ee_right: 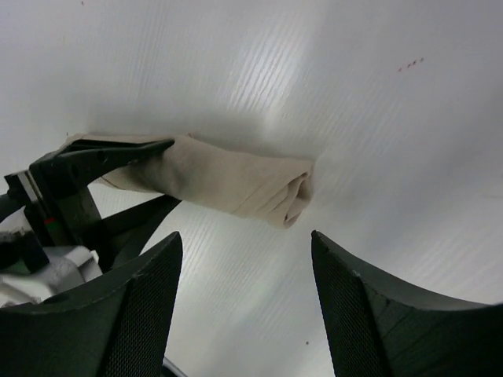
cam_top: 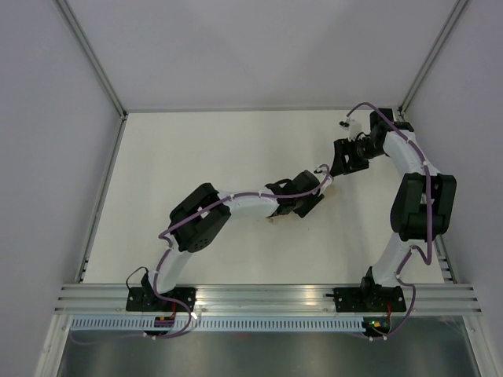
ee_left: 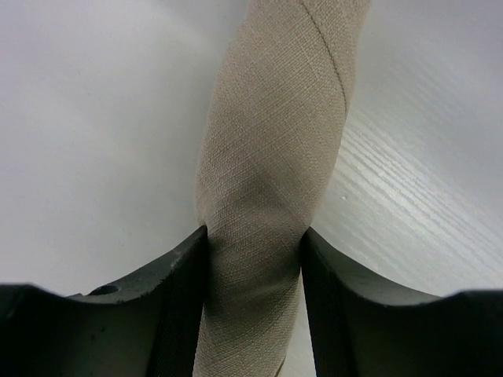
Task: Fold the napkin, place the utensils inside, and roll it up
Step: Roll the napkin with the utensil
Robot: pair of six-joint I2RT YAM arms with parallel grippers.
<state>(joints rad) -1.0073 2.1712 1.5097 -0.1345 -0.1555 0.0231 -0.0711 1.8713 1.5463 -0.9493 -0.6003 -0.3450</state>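
Observation:
The tan napkin (ee_left: 275, 141) is rolled into a tight tube lying on the white table. My left gripper (ee_left: 254, 259) is shut on the roll around its middle, with both jaws pressed against the cloth. In the top view the left gripper (cam_top: 302, 203) covers most of the roll, and only a bit of tan peeks out at each end. My right gripper (ee_right: 246, 259) is open and empty, hovering just short of one end of the roll. In the top view the right gripper (cam_top: 339, 165) sits just right of the left one. No utensils show.
The left gripper's dark fingers (ee_right: 102, 153) show in the right wrist view, clamped around the middle of the roll. The white table (cam_top: 196, 149) has metal rails along its left edge (cam_top: 102, 196) and near edge (cam_top: 267, 297). Grey walls stand on both sides.

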